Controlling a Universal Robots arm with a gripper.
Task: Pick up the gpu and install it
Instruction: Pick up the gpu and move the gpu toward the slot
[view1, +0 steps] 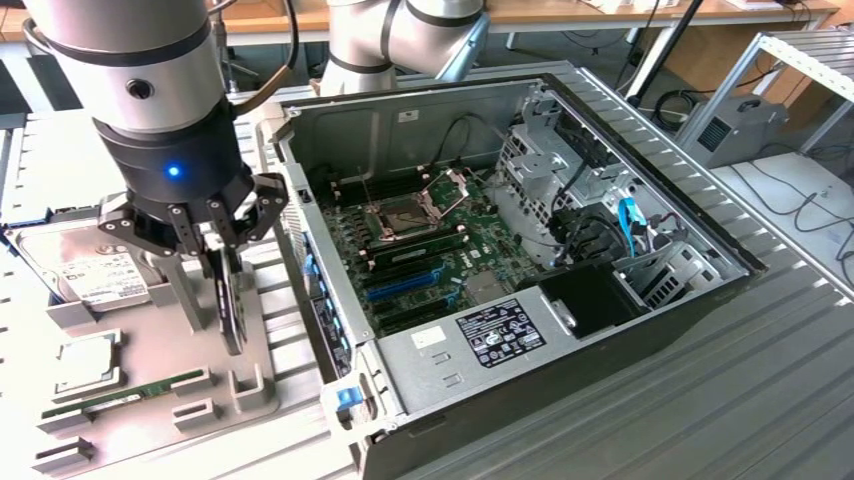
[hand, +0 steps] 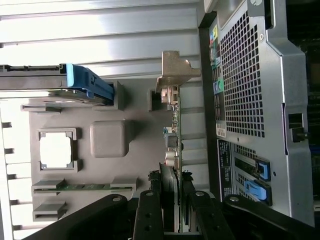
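A: Where's the gpu (view1: 231, 300) (hand: 172, 125)?
B: The thin green card with a black round fan and a silver end bracket? Standing on edge over the grey plastic fixture tray (view1: 160, 340) (hand: 140, 150), outside the PC.
A: Tool?
B: The black-fingered tool (view1: 220, 270) (hand: 171, 192) is straight above it, with one finger on each face and clamped on the card at the fan end. Can't tell whether its lower edge is seated in the tray slot or just clear of it.
A: What else is on the tray?
B: A silver boxy hard drive with a white label (view1: 80, 270) (hand: 50, 80) at the far end. A square silver processor chip (view1: 83, 362) (hand: 56, 151) and a long narrow green memory stick (view1: 127, 392) (hand: 85, 186) sit nearer the front.
A: Chassis?
B: The open black tower case (view1: 400, 120) (hand: 250, 75) lies on its side just beside the tray, on the exterior view's right. The green motherboard (view1: 441, 240) is exposed. Everything's on the ribbed metal desk (view1: 747, 400).
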